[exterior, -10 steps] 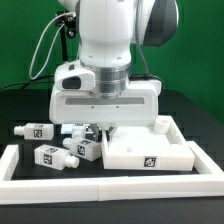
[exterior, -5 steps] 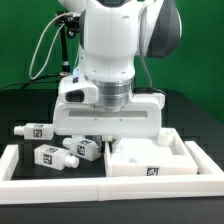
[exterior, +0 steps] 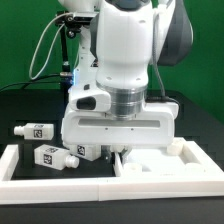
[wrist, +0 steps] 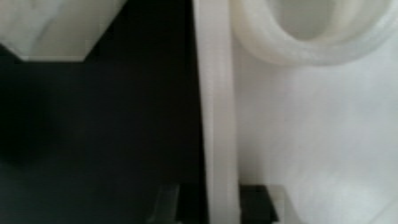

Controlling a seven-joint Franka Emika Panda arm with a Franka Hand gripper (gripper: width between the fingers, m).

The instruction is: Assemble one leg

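Three legs lie on the black table at the exterior view's left: one [exterior: 38, 130] farther back, one [exterior: 52, 157] near the front and one [exterior: 86, 150] partly behind the gripper's body. The large square panel [exterior: 168, 163] lies to their right. My gripper [exterior: 120, 152] is down at the panel's left rim, with its fingertips hidden behind the panel's raised rim. In the wrist view the gripper [wrist: 221, 205] has a dark finger [wrist: 262, 205] on each side of the panel's thin raised rim [wrist: 214, 110] and is closed on it. A round corner hole [wrist: 317, 45] shows on the panel.
A white raised rail [exterior: 100, 190] runs along the table's front and turns back at the left [exterior: 8, 155]. A pale block [wrist: 54, 25] shows beyond the rim in the wrist view. Cables hang behind the arm at the back left.
The arm has moved toward the exterior view's right and nearer the camera. The panel has shifted right with it. The legs have not moved.
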